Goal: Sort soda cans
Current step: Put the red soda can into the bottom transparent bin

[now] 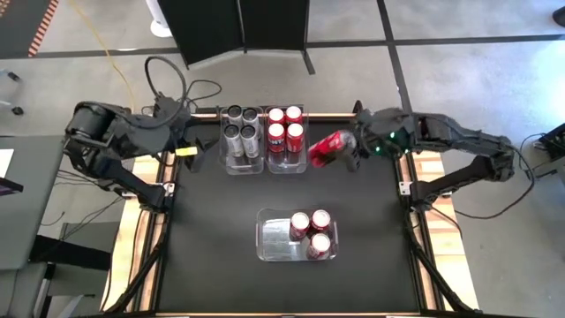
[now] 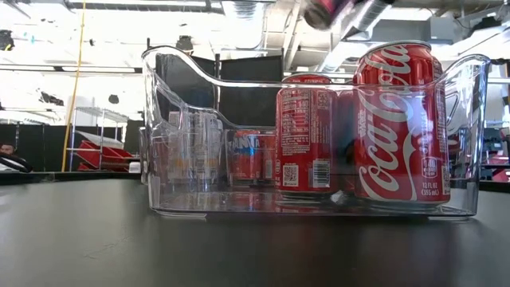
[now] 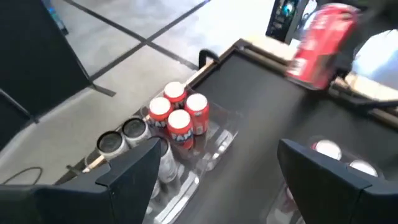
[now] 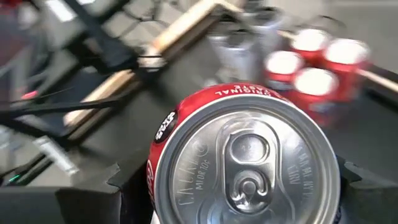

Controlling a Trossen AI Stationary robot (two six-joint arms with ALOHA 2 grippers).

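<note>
1. The right gripper [image 1: 346,152] has its jaws clamped around a red soda can [image 1: 327,147], carried tilted in the air just beside the red bin [image 1: 286,166] at the far side of the worktop [image 1: 212,256]. In the right wrist view the silver top of that can [image 4: 245,165] fills the frame between the dark fingers.
2. The red bin already holds four red cans [image 1: 284,126]; the neighbouring bin [image 1: 243,168] holds four silver-grey cans [image 1: 241,127]. A third clear bin [image 1: 278,249] nearer the front holds three more red cans [image 1: 311,232].
3. The left gripper [image 1: 196,152] waits just beside the silver-can bin, its jaws standing wide and empty.
4. Risk: the carried can hangs at a slant. If it is let go before it is upright, it could fall on its side and roll across the worktop.
5. Risk: the red bin looks nearly full. Lowering the can onto the tops of the standing cans, or against the bin wall, could tip them or shove the bin.
6. Risk: the two arms are fairly near each other by the far bins; a careless reach could bring them together.
</note>
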